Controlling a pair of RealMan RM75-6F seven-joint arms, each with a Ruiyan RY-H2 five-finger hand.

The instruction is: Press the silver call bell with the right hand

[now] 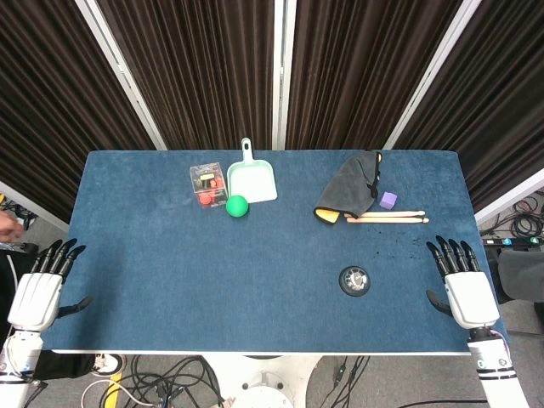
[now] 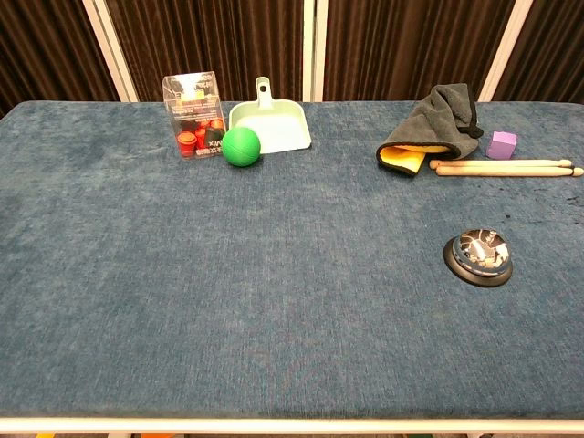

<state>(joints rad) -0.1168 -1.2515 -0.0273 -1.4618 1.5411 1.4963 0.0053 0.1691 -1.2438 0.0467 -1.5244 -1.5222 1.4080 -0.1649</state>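
The silver call bell, a shiny dome on a black base, stands on the blue table toward the front right. My right hand lies flat at the table's right front edge, fingers spread, holding nothing, well to the right of the bell. At the left front edge my left hand rests the same way, fingers apart and empty. Neither hand shows in the chest view.
Behind the bell lie two wooden drumsticks, a small purple cube and a grey-and-yellow cloth. Further left sit a green ball, a pale green dustpan and a clear packet of red items.
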